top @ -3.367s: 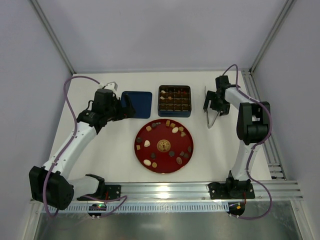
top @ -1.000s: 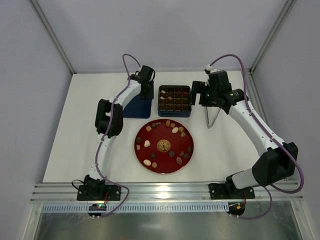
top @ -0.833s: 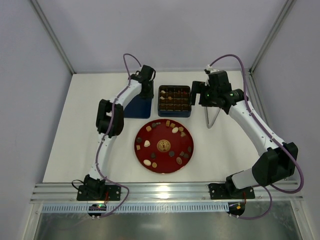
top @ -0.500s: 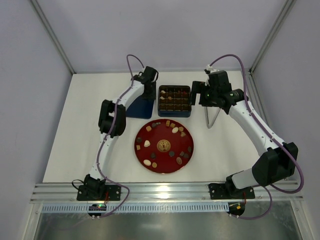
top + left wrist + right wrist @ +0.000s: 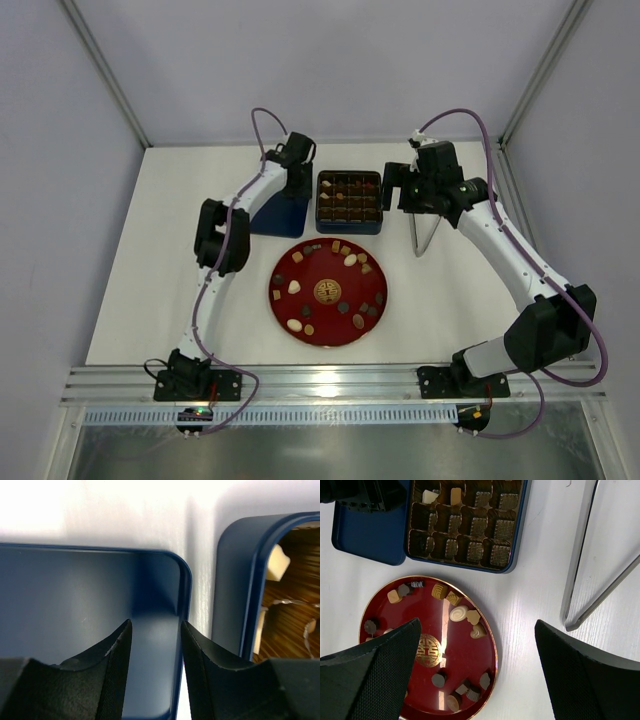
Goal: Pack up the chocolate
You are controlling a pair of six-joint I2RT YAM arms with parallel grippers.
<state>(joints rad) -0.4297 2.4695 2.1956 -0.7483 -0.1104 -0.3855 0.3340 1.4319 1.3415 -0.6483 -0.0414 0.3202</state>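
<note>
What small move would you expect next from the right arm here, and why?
Probably lower the right gripper toward the tongs. Its jaws are wide open and empty, the tongs lie untouched on the table beside the tin, and most chocolates sit on the red plate while most tin cells look empty.
</note>
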